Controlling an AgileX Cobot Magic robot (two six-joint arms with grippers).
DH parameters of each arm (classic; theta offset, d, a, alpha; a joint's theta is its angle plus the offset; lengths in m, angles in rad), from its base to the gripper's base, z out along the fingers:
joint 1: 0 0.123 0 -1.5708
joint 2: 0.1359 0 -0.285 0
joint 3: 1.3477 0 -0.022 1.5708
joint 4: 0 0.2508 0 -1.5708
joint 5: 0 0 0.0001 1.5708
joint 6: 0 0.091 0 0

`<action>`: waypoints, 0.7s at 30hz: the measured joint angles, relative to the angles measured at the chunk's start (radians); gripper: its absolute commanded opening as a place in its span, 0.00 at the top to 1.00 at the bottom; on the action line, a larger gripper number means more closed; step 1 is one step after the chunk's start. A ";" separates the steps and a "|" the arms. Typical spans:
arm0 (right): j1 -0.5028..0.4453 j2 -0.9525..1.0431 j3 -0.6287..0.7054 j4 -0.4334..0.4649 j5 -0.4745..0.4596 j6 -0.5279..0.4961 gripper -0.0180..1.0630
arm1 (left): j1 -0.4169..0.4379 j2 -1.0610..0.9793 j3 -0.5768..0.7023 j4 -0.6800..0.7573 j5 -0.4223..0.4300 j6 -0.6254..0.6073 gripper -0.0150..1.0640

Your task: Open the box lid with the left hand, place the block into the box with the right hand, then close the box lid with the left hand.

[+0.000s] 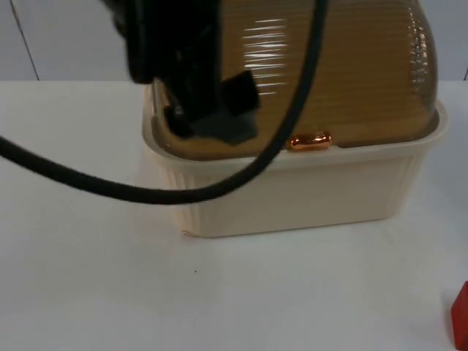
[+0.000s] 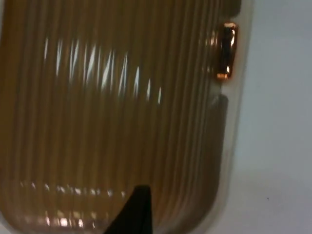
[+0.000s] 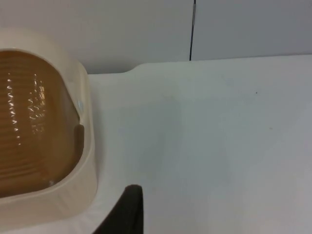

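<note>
A: Well, any brand or writing on the box [image 1: 292,197]?
B: None that I can read. It is a cream box with ribbed walls, and its ribbed amber see-through lid [image 1: 344,66] lies shut on it. A small copper-coloured handle [image 1: 310,141] sits at the middle of the lid's front edge.
A: Where is the left hand?
B: The left hand [image 1: 219,121] hangs over the lid's front left part, close above it. Whether its fingers are apart or together I cannot tell. The left wrist view looks down along one black fingertip [image 2: 136,209] onto the lid's ribs, with the handle beside its rim.
A: And the right hand?
B: One black fingertip [image 3: 127,209] of it stands just beside the box's end wall, above bare bench; its grip I cannot tell either.
A: The block?
B: A red block [image 1: 461,314] lies on the white bench [image 1: 110,292], well apart from the box towards the front right.
A: The room?
B: A grey partition wall [image 3: 146,29] with a dark seam stands behind the bench.
</note>
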 measured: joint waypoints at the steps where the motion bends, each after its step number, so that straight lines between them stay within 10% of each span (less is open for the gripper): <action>1: 0.000 0.000 0.000 0.000 0.000 0.000 0.02 | -0.014 0.015 -0.013 0.019 -0.013 0.004 0.01; 21: 0.000 0.000 0.000 0.000 0.036 -0.010 0.02 | -0.156 0.160 -0.061 0.426 -0.081 -0.302 0.01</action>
